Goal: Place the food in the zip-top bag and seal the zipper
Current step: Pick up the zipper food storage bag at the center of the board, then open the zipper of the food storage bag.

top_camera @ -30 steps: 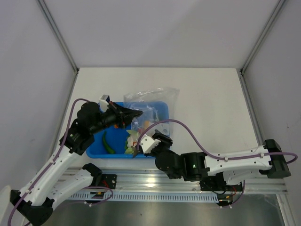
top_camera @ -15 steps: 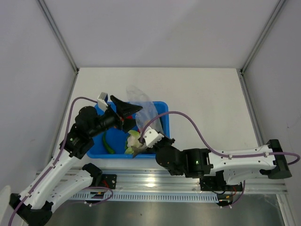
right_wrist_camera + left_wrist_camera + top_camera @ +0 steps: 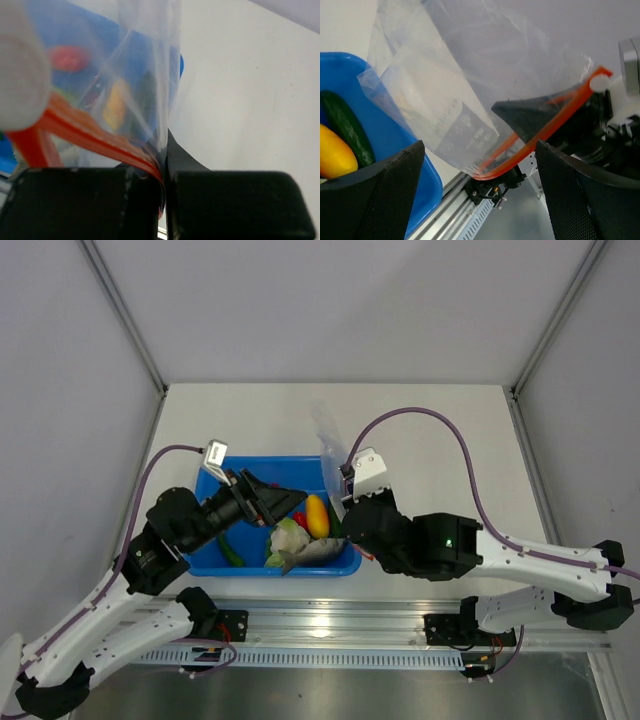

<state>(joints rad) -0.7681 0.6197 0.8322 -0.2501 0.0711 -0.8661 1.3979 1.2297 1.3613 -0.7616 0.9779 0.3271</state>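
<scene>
The zip-top bag (image 3: 329, 445) hangs clear and crinkly beside the tray's right end, above the table. My right gripper (image 3: 340, 502) is shut on its mouth edge. In the right wrist view the jaws (image 3: 164, 172) pinch the red-orange zipper (image 3: 90, 134) and the bag (image 3: 147, 70). My left gripper (image 3: 290, 502) is open over the tray, holding nothing. In its wrist view the bag (image 3: 465, 85) and zipper (image 3: 555, 120) hang beyond the open fingers (image 3: 380, 197). The food lies in the tray: mango (image 3: 316, 515), tomato (image 3: 299, 519), cauliflower (image 3: 288, 537), fish (image 3: 312, 555), cucumber (image 3: 347, 127).
The blue tray (image 3: 215, 560) sits at the near left of the white table (image 3: 440, 440). A green vegetable (image 3: 231, 550) lies at its left end. An aluminium rail (image 3: 320, 625) runs along the near edge. Grey walls stand on both sides.
The left gripper let go of the bag and opened. The right gripper shut on the bag's mouth and carried it up and right off the tray, uncovering the food.
</scene>
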